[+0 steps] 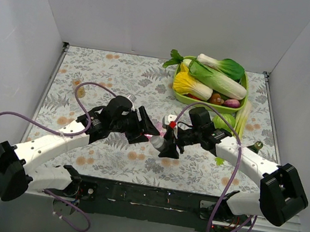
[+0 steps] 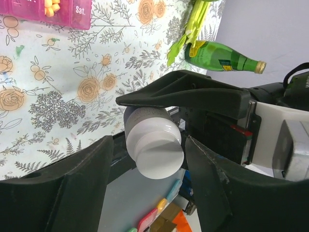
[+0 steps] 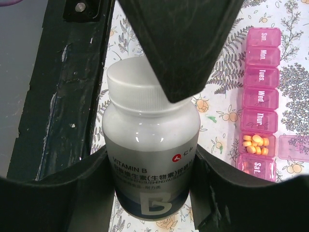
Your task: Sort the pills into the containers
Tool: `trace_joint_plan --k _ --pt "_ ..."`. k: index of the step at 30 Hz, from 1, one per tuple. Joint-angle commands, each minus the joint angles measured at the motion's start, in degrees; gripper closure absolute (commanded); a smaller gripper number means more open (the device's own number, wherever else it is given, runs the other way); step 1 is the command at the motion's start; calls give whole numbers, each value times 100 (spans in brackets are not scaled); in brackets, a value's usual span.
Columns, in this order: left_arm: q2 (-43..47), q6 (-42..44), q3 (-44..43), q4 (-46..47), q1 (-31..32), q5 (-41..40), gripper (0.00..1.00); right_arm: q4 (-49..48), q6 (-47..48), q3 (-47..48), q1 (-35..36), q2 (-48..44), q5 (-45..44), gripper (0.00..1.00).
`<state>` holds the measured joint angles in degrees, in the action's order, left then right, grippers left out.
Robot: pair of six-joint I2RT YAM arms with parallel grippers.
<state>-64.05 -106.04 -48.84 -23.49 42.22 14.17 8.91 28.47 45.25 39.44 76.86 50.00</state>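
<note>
My right gripper (image 3: 150, 159) is shut on a white "Vitamin B" bottle (image 3: 149, 145) and holds it on its side above the near middle of the table (image 1: 159, 145). My left gripper (image 2: 150, 145) is open. Its fingers (image 2: 77, 183) stand on either side of the bottle's white cap (image 2: 154, 150) with small gaps. The pink pill organizer (image 3: 260, 96) lies on the floral table just beside the bottle. One compartment stands open with yellow pills (image 3: 255, 144) in it. The organizer's end also shows in the left wrist view (image 2: 29, 12). In the top view both grippers mostly hide it.
A green tray (image 1: 244, 83) of toy vegetables stands at the back right. A green plastic bottle (image 2: 222, 57) lies on the table to the right of the grippers. The table's dark front rail (image 3: 63, 87) runs well in front of the bottle.
</note>
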Motion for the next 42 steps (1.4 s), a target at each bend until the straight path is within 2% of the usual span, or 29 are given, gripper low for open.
trace_joint_plan --k 1,8,14,17,18,19,22,25,28,31,33,38,39,40,42 --pt "-46 136 -82 169 50 252 42 -73 10 238 -15 -4 107 99" --pt "-151 259 -82 239 120 428 58 -73 10 229 -7 22 107 99" --pt "-108 487 6 248 129 551 59 -100 -34 212 -15 31 124 99" --pt "-73 549 41 239 129 578 51 -108 -34 221 -7 40 133 99" --pt "-64 549 50 239 129 569 46 -117 -34 221 -7 40 133 99" --pt "-46 549 59 248 129 569 36 -109 -34 212 -7 40 133 99" --pt "15 523 59 274 129 551 26 -108 -34 212 -7 40 124 99" --pt "51 540 50 257 129 578 26 -108 -34 212 -15 31 133 99" --pt "77 558 41 213 129 595 30 -117 -43 212 -7 31 124 99" --pt "51 584 32 160 129 630 43 -126 -43 203 -7 40 124 99" --pt "7 602 32 160 129 639 46 -126 -43 212 -7 48 116 99" --pt "-160 864 -64 169 129 832 69 -135 -78 221 -15 66 115 99" --pt "-204 970 -82 169 129 850 82 -135 -87 221 -15 75 142 99" --pt "-213 1110 -99 178 129 885 86 -144 -105 212 -7 92 159 99" --pt "-230 1926 -161 204 129 1156 91 -161 -140 221 -15 119 255 99"
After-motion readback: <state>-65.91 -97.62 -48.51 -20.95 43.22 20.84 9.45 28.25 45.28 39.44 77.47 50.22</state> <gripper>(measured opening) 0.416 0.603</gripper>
